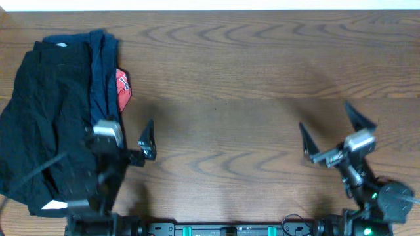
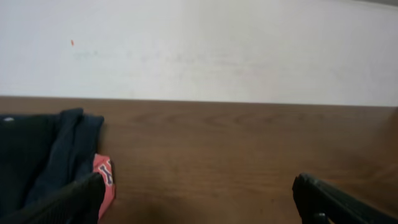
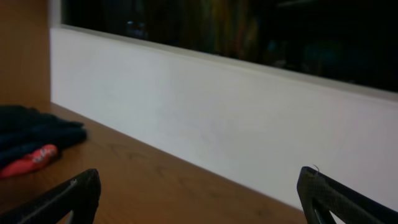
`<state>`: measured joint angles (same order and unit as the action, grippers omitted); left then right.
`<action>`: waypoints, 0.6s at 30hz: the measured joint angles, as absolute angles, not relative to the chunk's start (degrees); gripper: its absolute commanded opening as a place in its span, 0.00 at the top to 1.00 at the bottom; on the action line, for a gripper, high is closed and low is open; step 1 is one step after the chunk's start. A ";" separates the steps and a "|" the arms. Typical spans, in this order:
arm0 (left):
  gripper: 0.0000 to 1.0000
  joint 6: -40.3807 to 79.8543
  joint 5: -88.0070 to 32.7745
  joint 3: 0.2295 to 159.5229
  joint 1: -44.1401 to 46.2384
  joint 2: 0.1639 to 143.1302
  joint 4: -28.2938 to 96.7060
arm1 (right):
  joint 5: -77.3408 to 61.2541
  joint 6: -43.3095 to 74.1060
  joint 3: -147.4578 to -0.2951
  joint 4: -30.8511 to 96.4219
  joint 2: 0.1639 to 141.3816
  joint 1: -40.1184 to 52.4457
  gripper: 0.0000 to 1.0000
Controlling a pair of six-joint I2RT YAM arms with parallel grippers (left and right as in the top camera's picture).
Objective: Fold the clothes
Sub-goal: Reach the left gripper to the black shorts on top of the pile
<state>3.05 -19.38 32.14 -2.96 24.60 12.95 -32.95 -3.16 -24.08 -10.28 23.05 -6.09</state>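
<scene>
Left gripper point(image 1: 119, 131): jaws spread wide, nothing between them. Its outer finger hangs over the edge of the clothes pile point(image 1: 52, 111); its inner finger stands over bare wooden table point(image 1: 230, 78). The outer finger does not touch the cloth.

Right gripper point(image 1: 325, 115): jaws also spread wide and empty, over bare table. The pile is well apart from it, far across on the left arm's side.

Pile, relative to the left gripper:
- Black shorts point(image 1: 46, 118) make up most of it. They lie crumpled, beneath and outboard of the outer finger, with a small white patch on the near edge.
- Navy garment point(image 1: 102, 72) lies ahead of the gripper, bunched in long ridges along the inner side of the shorts.
- Red-orange printed garment point(image 1: 123, 88) is just a corner, peeking out beside the navy one, ahead of the gripper and nearest its open gap.

Handling (judgement): light, limp fabric. It should drape and sag when lifted, and the layers may drag along together. A pinch on a hem or corner looks better than on a mid-panel bulge. The waistband or a leg hem of the shorts looks most promising, though neither is clear in this heap.

Containers: none in view. The clothes lie directly on the table.

Nothing is spread flat or folded yet.
</scene>
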 measured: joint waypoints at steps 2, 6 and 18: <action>0.02 3.07 -19.40 37.32 -2.96 29.93 15.86 | -34.65 -3.16 -29.54 -9.85 29.17 -6.09 0.01; 0.02 3.16 -19.40 49.93 -2.96 42.65 27.24 | -38.70 -3.16 -40.58 -6.33 42.39 -6.09 0.01; 0.02 2.11 -19.62 74.06 -2.96 71.75 36.64 | -44.75 -3.18 -60.71 11.35 74.02 -6.07 0.01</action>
